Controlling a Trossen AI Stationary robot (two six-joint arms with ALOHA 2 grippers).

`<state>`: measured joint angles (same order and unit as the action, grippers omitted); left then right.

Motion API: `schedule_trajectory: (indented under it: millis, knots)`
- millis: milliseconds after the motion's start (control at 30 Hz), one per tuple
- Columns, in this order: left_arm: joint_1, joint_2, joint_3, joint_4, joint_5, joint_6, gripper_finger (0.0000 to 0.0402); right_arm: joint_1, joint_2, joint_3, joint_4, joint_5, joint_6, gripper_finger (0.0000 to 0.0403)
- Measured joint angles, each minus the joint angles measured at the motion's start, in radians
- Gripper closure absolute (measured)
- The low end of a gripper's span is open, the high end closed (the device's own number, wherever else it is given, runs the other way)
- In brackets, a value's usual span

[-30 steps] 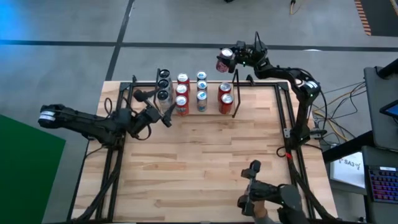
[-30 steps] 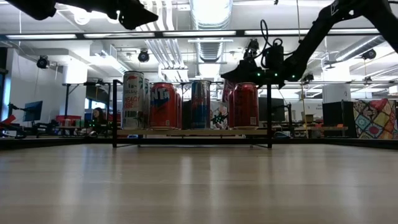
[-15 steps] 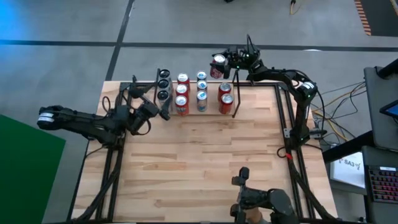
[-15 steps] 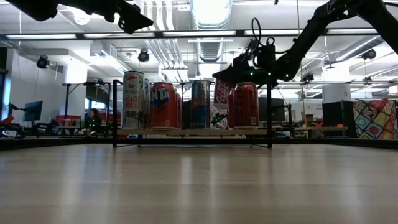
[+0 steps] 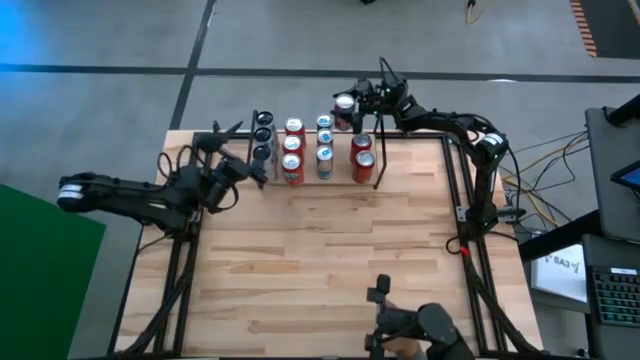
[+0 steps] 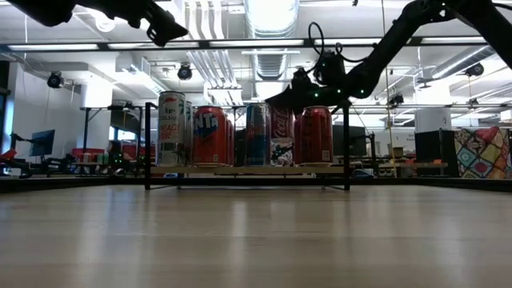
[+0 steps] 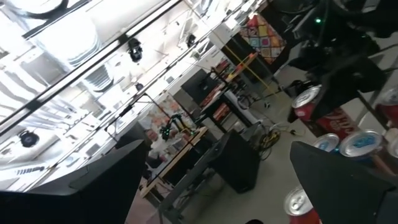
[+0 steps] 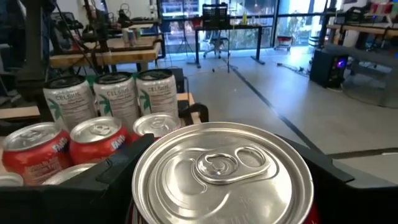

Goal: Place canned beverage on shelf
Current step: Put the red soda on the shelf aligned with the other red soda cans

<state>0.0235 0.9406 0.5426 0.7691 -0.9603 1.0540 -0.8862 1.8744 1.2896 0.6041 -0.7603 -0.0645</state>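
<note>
High view, 12 o'clock edge of the wooden surface [image 5: 330,260]: the shelf [image 5: 315,150] carries 4 rows of cans [image 5: 292,150]. The right gripper [image 5: 352,105] grips a red canned beverage [image 5: 344,107] upright, raised just beyond the shelf's far side between the blue-can row and the red cans at its right end. The left gripper [image 5: 232,148], at the shelf's 9 o'clock end and raised above the surface, stands spread wide and empty.
</note>
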Motion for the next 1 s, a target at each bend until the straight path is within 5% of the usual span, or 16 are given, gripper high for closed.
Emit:
schedule_trajectory:
  millis: [700, 1000]
  knots:
    - [0.000, -0.063, -0.001, 0.006, -0.052, -0.052, 0.0018, 0.005, 0.015, -0.021, -0.008, 0.073, -0.042, 0.0120]
    - [0.000, -0.080, -0.001, -0.010, 0.009, -0.104, 0.0018, 0.004, 0.016, -0.049, 0.044, -0.008, -0.057, 0.0120]
